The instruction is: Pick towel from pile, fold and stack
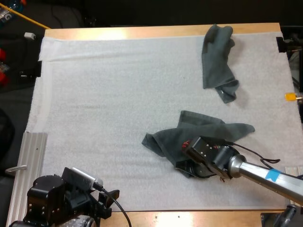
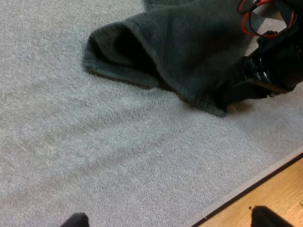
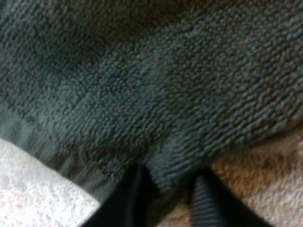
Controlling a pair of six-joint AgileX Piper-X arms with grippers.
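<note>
Right gripper point(image 3: 165, 194) pinches near towel point(image 1: 199, 130) hem, 5 o'clock on mat point(image 1: 104, 104) — thin bite, 1 layer may slip on lift. Left gripper point(image 2: 168, 220) spread wide, empty, 7 o'clock. 2nd towel point(image 1: 215, 56) 1 o'clock.

My high camera sits behind both arms, looking forward and down over the whole white fleecy mat point(image 1: 109, 94). My left wrist camera looks low from the mat's near edge toward the nearer crumpled dark grey-green towel point(image 2: 180, 56), while my right wrist camera faces down onto that same towel's hem, almost touching it.
</note>
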